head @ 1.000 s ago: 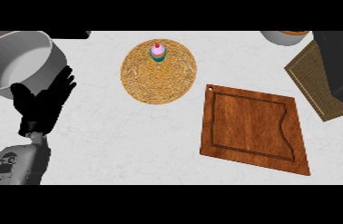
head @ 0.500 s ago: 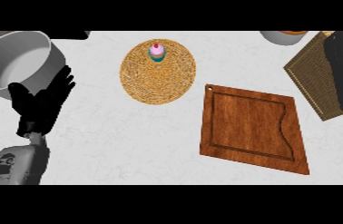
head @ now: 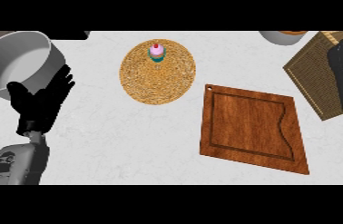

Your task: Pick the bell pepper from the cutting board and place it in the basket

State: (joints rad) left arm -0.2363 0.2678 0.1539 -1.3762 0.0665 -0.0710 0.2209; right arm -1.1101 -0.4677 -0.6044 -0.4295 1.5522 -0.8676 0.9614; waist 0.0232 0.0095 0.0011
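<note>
A pale marbled counter (head: pixel 120 141) fills the view; nothing of the room beyond it shows. The wooden cutting board (head: pixel 251 125) lies tilted at 4 o'clock from the centre, only its grooved top showing. A round woven mat (head: pixel 157 78) sits at 12 o'clock, and a grey pot (head: pixel 26 60) at 10 o'clock. The brown woven basket (head: pixel 311 78) is cut by the view's edge at 2 o'clock.

A dark shape (head: pixel 333 64) lies over the basket; whether it is the right hand cannot be told. The left hand (head: pixel 40 103) rests at 9 o'clock just below the pot, fingers up, straight and spread. A bowl (head: pixel 281 37) sits at 1 o'clock. A small pink and green thing (head: pixel 156 51) stands on the mat's far part. Where the bell pepper lies cannot be told, nor how it stands to any fingers.
</note>
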